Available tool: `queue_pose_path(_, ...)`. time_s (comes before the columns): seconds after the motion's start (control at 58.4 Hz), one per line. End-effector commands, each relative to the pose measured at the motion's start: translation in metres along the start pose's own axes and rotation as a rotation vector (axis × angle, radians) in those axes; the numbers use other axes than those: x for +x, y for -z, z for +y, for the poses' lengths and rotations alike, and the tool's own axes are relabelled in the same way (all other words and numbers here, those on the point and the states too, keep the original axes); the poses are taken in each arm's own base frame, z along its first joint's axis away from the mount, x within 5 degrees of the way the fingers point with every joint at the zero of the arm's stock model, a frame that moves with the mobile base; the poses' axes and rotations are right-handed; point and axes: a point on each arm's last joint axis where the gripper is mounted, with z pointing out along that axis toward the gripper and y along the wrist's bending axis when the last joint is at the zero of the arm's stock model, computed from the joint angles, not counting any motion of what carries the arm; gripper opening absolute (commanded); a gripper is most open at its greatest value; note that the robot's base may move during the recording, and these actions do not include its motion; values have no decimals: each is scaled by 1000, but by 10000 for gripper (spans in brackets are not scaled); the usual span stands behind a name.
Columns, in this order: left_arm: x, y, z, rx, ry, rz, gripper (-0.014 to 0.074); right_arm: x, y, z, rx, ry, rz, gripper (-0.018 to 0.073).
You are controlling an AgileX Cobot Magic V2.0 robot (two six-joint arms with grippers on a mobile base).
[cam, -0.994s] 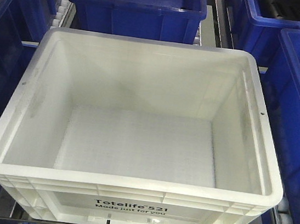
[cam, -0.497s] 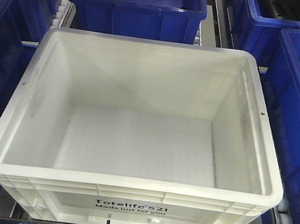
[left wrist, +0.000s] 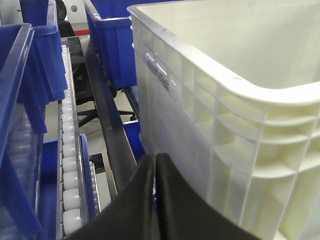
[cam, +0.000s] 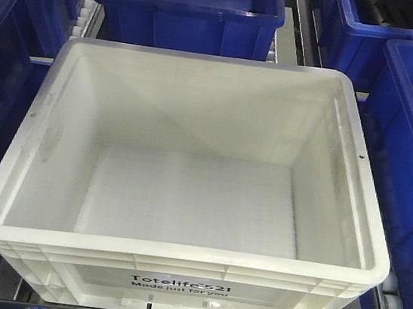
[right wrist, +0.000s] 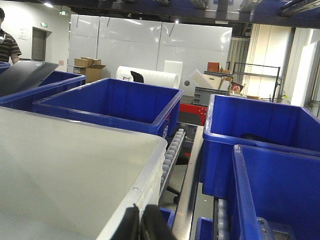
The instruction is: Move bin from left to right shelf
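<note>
Roller-conveyor shelving fills the front view, with white rollers (cam: 392, 308) exposed at the lower right under the totes.

1. Task object. The white bin (cam: 176, 272) sits upright on the roller lane at the centre of the front view. Its interior is empty. Its near wall carries black print reading "Totelife 521 Made just for you". The rim is ribbed.

2. Surroundings. Dark blue totes (cam: 184, 7) stand behind the white bin, and further blue totes flank it on both sides. A metal rail (cam: 299, 29) runs between the lanes at the upper right.

3. Left gripper (left wrist: 154, 165). The left wrist view shows the black fingers pressed together with nothing between them. The tips sit just beside the ribbed side wall of the white bin, near its corner. Contact with the wall cannot be confirmed. A roller track (left wrist: 70, 165) runs to the left of the gripper.

4. Right gripper (right wrist: 140, 215). The right wrist view shows the black fingertips together, empty, just beside the bin's rim at its corner. Blue totes lie beyond, and a white partition wall (right wrist: 150, 45) closes the background.
</note>
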Motion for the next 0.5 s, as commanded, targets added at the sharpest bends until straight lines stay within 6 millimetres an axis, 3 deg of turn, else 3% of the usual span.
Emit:
queue_pose_path(0.0,-2,0,1,-5,7,-75,-6,-13,1,-4,35,13,-75,-8)
queue_pose_path(0.377,-2,0,1,-5,7,-75,-6,-13,1,-4,36,17,-75,-8)
queue_pose_path(0.48,-2,0,1,-5,7,-75,-6,-13,1,-5,46,90,-67,-8)
